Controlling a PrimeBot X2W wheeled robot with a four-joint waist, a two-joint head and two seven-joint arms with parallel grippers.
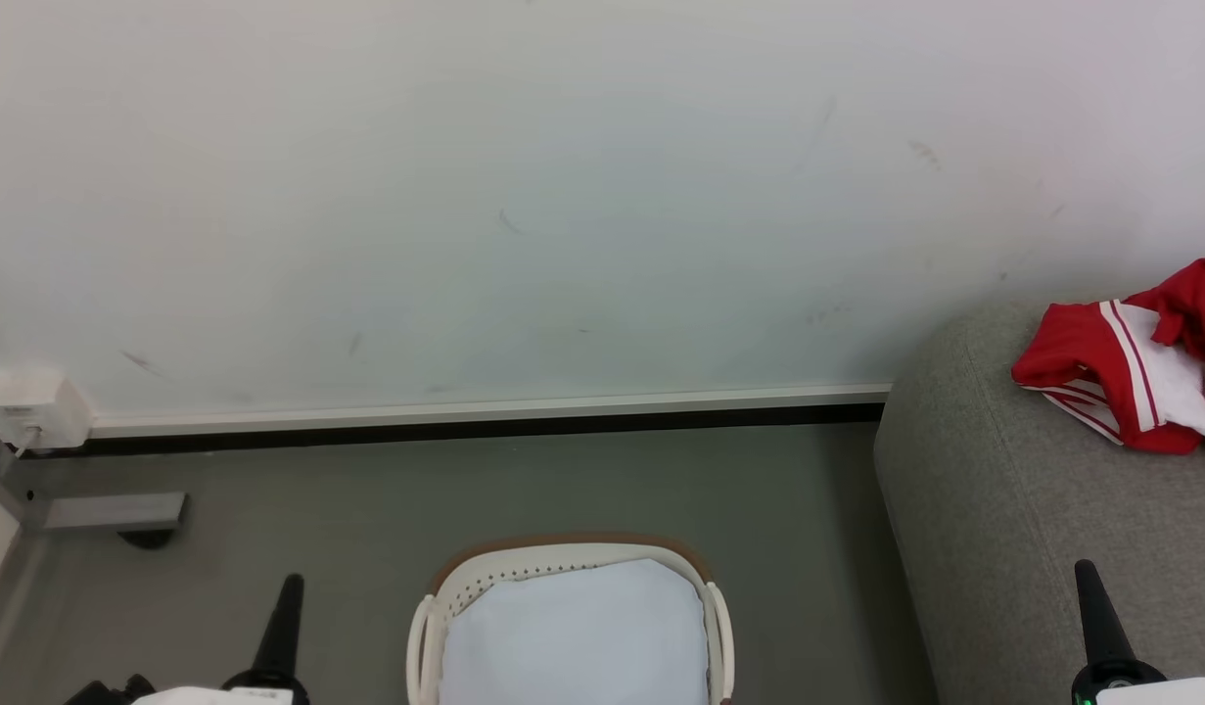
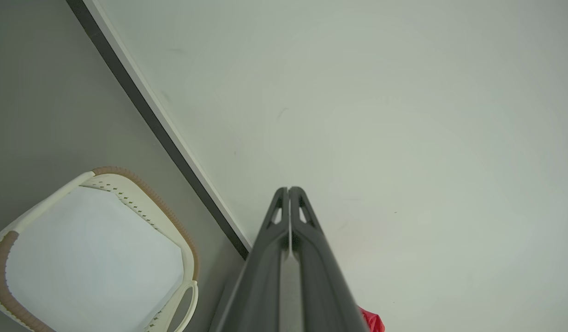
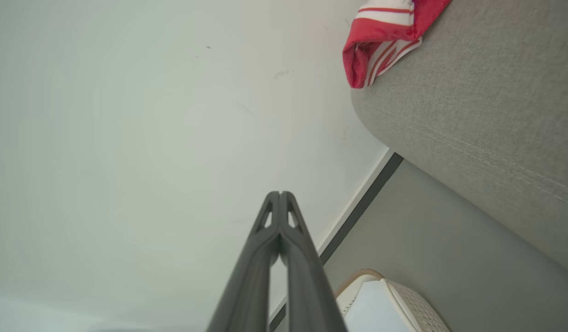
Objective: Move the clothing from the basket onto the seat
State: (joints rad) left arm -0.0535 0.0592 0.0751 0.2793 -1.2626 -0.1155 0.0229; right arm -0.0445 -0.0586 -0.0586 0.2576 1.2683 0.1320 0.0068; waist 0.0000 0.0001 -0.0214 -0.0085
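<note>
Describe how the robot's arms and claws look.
The left claw and right claw each have two long, slim fingers, dark grey to black, tapering to a narrow tip. They sit on round black collars joined to white forearm casings. A small green light glows at the right one's base. Close up, each finger has a triangular cut-out near its tip.

A plain indoor room, furnished like a corner of a home. Seen from the head camera, a bare white wall with faint scuffs meets a smooth grey floor along a pale skirting board. A grey fabric sofa sits at 4 o'clock with red clothes on it at 3 o'clock. A laundry basket stands at 6 o'clock. A white wall box with a cable is at 9 o'clock.
</note>
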